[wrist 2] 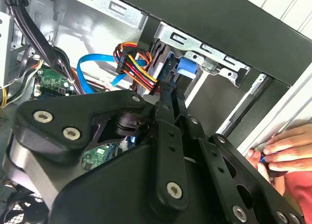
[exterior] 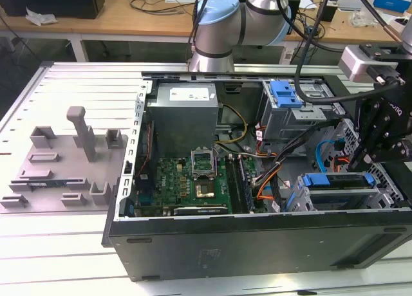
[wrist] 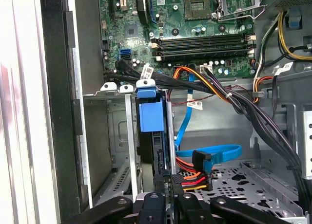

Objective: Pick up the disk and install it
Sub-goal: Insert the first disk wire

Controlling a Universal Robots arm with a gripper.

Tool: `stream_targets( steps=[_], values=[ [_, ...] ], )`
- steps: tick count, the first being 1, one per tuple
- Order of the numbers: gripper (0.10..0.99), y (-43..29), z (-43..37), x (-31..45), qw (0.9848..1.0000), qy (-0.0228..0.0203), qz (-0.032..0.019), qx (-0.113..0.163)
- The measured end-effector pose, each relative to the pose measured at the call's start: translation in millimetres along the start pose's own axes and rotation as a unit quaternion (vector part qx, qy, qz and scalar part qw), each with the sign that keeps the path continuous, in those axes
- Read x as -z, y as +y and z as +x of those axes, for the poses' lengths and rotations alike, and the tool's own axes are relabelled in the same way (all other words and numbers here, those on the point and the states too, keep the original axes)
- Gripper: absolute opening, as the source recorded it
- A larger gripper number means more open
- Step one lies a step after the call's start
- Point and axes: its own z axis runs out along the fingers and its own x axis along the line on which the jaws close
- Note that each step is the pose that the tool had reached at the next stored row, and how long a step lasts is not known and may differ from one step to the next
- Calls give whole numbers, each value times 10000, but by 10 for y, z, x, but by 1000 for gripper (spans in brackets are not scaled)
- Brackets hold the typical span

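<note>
One disk (exterior: 338,180) to watch. In the exterior view it lies inside the cage (exterior: 297,203) with its blue frame up, so it looks slotted home rather than waiting on the counter (exterior: 58,257). The tool (exterior: 367,157) hangs over one end of the cage.

In the second wrist view, the tool (wrist 2: 169,95) is drawn together and, as I read it, just beside the disk's blue end (wrist 2: 187,67). A narrow shape like that suits the tight slot. A hand (wrist 2: 278,153) rests just outside the cage.

In the first wrist view, the disk (wrist: 148,117) stands on edge between the cage rails, with the cables (wrist: 192,177) just beside it.
</note>
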Motion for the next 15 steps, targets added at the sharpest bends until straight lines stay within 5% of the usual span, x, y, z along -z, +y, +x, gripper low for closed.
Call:
stream_targets(
  steps=[2, 4, 6, 15],
  values=[
    [165, 2, -3, 0, 10000, 0, 8, -4],
    [165, 14, -19, 1, 9999, -7, 109, -12],
    [165, 29, -22, 1, 9999, -9, 142, -23],
    [165, 40, -14, -1, 9996, 23, 132, -232]
  ],
)
